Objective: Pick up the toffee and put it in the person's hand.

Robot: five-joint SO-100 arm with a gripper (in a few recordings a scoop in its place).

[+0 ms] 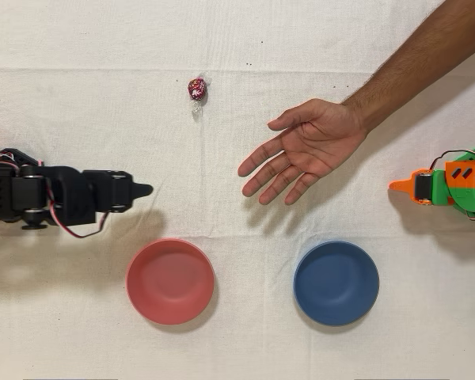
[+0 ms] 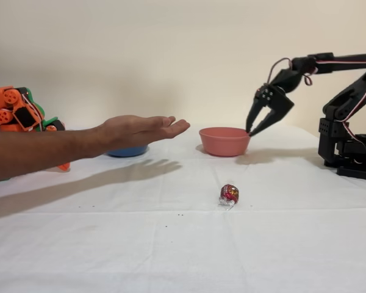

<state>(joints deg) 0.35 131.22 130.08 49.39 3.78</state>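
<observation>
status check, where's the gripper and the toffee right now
Gripper shut, raised, holding nothing. Toffee lies on the cloth, untouched. Person's hand held open above the table, waiting. Nothing between gripper and toffee.

Toffee [image 1: 196,89] [image 2: 229,194]: shiny, crinkled foil-like wrapper in dark red-pink, lying on the cloth [image 1: 245,317] [image 2: 171,244], which is white, matt and woven with faint creases. Pink bowl [image 1: 170,281] [image 2: 224,141] and blue bowl [image 1: 336,283] [image 2: 127,151], both nearer the arms than the toffee: smooth, matt, plastic-looking. Gripper [image 1: 142,190] [image 2: 255,128] is matt black plastic; the idle orange arm [image 1: 451,186] [image 2: 18,110] is plastic too, with a slight sheen.
</observation>
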